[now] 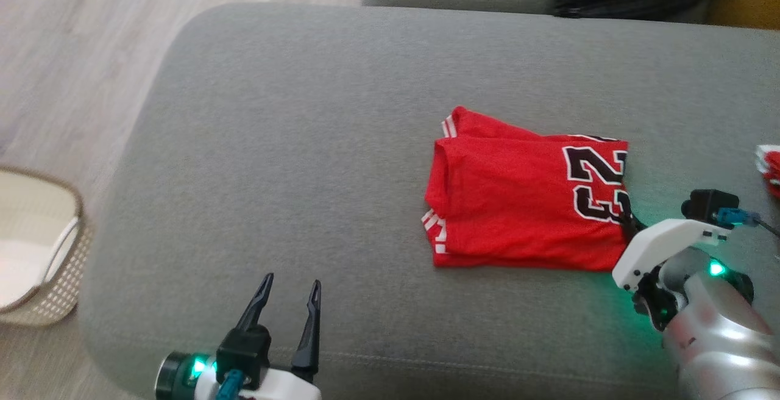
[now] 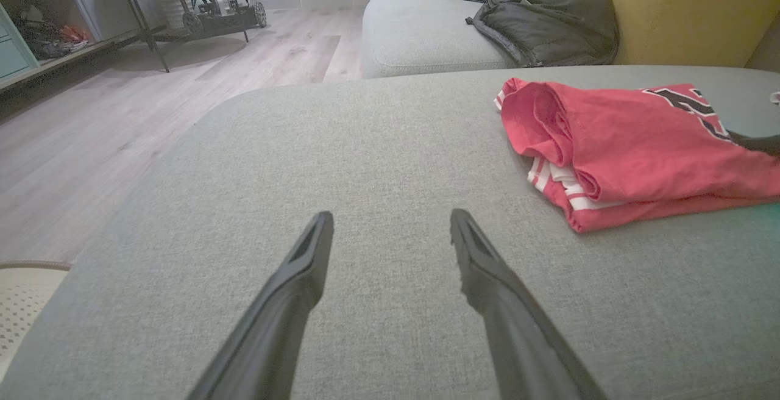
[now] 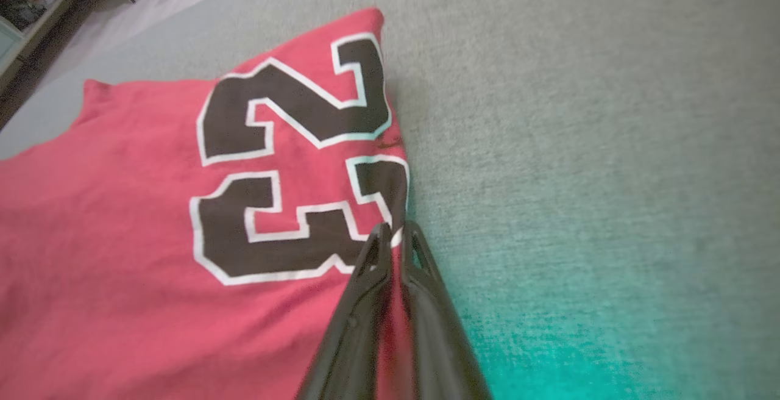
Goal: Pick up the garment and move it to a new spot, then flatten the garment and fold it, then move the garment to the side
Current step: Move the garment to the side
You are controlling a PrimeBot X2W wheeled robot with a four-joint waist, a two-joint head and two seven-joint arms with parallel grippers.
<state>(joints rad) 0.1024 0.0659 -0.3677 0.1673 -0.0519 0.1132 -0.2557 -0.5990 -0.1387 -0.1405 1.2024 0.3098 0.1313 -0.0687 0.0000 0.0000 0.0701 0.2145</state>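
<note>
The garment is a red jersey with black number 23 and white-striped trim, folded into a rectangle on the grey cushion, right of centre. My right gripper is at the jersey's right edge, by the number; in the right wrist view its fingers are pinched together on that red edge. My left gripper stands open near the cushion's front edge, well left of the jersey. In the left wrist view its fingers hover over bare fabric, with the folded jersey to the upper right.
A woven basket with a pale lining stands on the wood floor at the left. Another red-and-white item lies at the right edge. A dark jacket lies on a second cushion behind. Shelves and a table stand far left.
</note>
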